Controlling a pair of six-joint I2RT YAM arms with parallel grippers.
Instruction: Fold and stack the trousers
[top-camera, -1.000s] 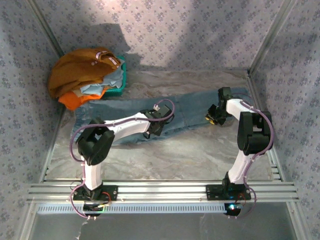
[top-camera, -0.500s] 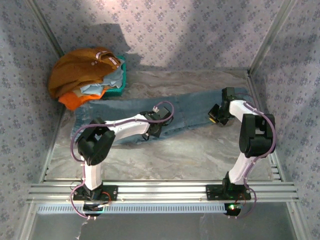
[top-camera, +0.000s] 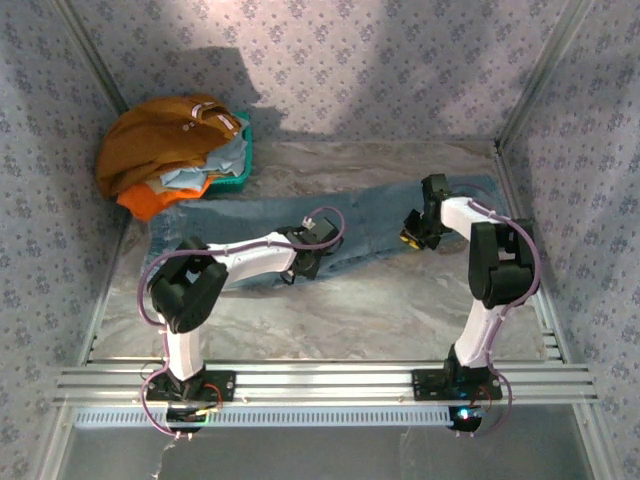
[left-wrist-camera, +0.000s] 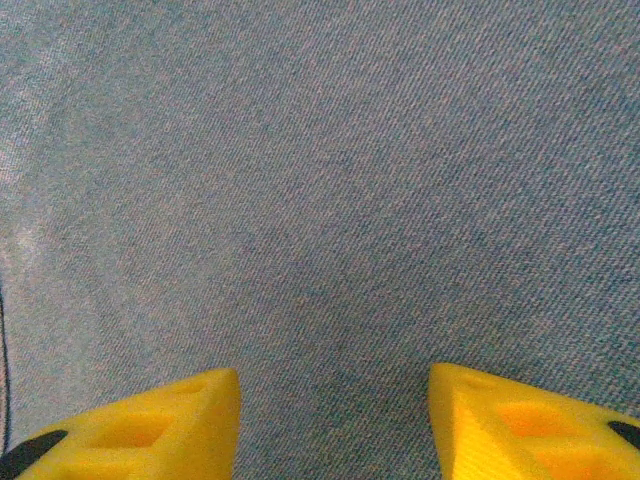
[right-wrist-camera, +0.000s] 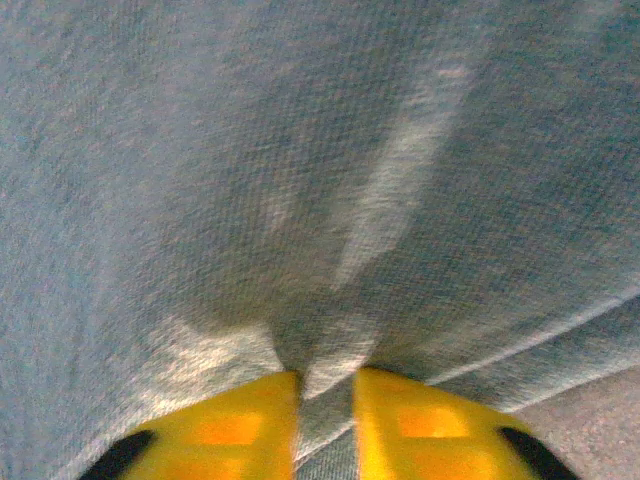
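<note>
Jeans (top-camera: 370, 215) lie stretched flat across the far half of the surface (top-camera: 350, 310). The right gripper (right-wrist-camera: 325, 420) has its fingers clamped on a pinched ridge of denim near the right end. The left gripper (left-wrist-camera: 335, 420) holds its fingers apart over mid-leg. A clean fold likely needs matched holds, carried toward the open near side and clear of the basket (top-camera: 240, 170) at far left.

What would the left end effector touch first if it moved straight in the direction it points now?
The denim jeans: they lie directly ahead of the open left end effector, apparently very near, though depth is unclear.
</note>
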